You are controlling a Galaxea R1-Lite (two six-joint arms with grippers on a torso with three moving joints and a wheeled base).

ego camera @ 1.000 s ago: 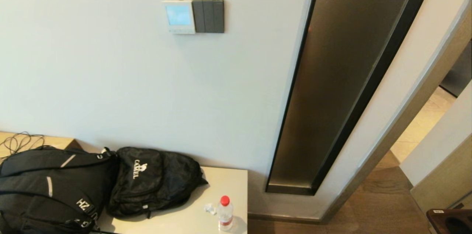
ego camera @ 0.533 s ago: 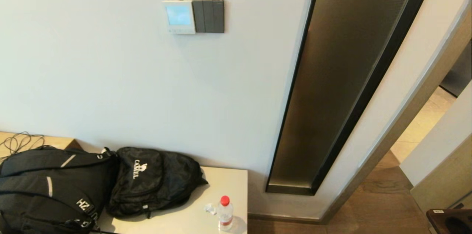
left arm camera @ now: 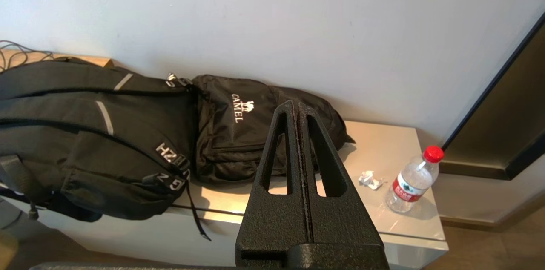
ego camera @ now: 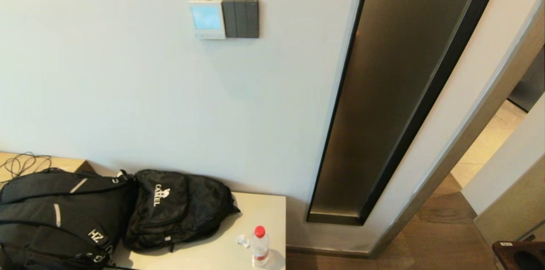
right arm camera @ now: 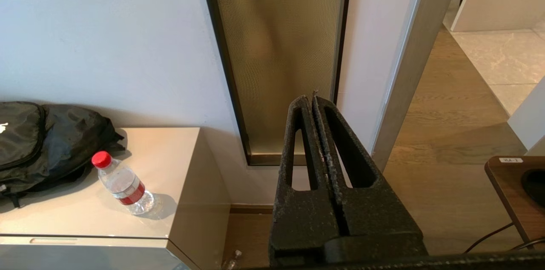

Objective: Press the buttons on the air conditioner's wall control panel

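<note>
High on the wall, well above the surface (ego camera: 259,208): the air conditioner's wall control panel (ego camera: 207,19), screen lit pale blue, the buttons (ego camera: 209,35) in a row under it, touching a dark 3-rocker switch plate (ego camera: 241,18). Untouched — no arm near. Left claw (left arm camera: 297,110) clenched, empty, low over 2 black backpacks (left arm camera: 127,129). Right claw (right arm camera: 312,104) likewise clenched, facing a ribbed glass strip (right arm camera: 281,48). Pinched tips likely suit poking. Water bottle (ego camera: 259,245) near the surface's edge; wooden floor (right arm camera: 447,142) beyond.

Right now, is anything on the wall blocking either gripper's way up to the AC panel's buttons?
Nothing visible does. The wall control panel and its buttons sit bare on the wall, high above the backpacks. Both the left gripper and right gripper are low, shut.
</note>
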